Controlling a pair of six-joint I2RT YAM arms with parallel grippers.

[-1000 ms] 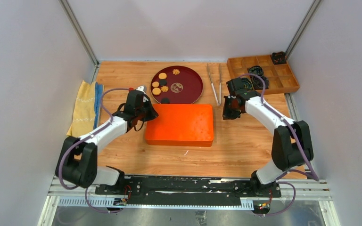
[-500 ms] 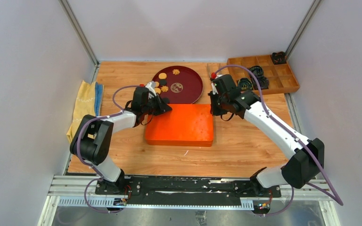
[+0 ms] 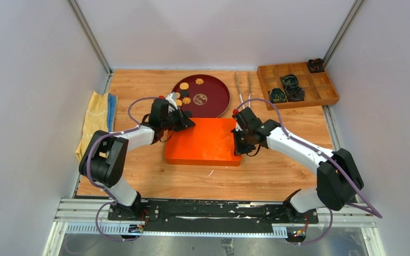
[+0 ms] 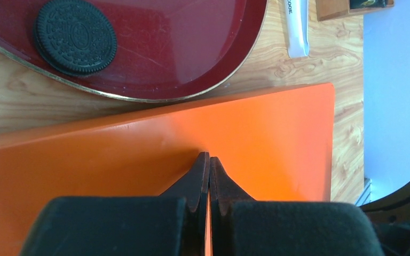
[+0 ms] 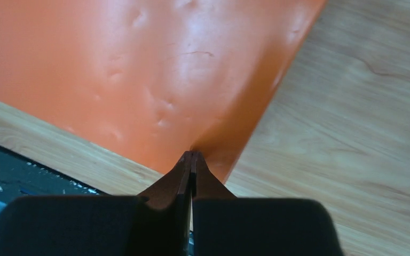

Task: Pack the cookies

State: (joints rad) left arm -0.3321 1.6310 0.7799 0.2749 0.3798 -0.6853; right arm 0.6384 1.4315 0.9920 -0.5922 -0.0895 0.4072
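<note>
Several cookies (image 3: 184,86), golden and dark, lie on the left side of a round dark-red plate (image 3: 213,93). One dark cookie (image 4: 75,36) shows on the plate (image 4: 192,48) in the left wrist view. In front of the plate lies a flat orange box (image 3: 203,141). My left gripper (image 3: 188,124) is shut, its tips (image 4: 209,156) over the box's far-left part with nothing between them. My right gripper (image 3: 238,143) is shut as well, its tips (image 5: 192,154) at the right edge of the orange box (image 5: 139,64).
Metal tongs (image 3: 241,95) lie right of the plate. A wooden compartment tray (image 3: 320,88) with dark paper cups (image 3: 290,81) stands at the back right. A yellow cloth (image 3: 95,121) on a blue one lies at the left wall.
My right gripper has moved from beside the tongs down to the orange box's right edge. My left gripper went onto the box's far-left corner and has stayed there. Both stayed shut.
</note>
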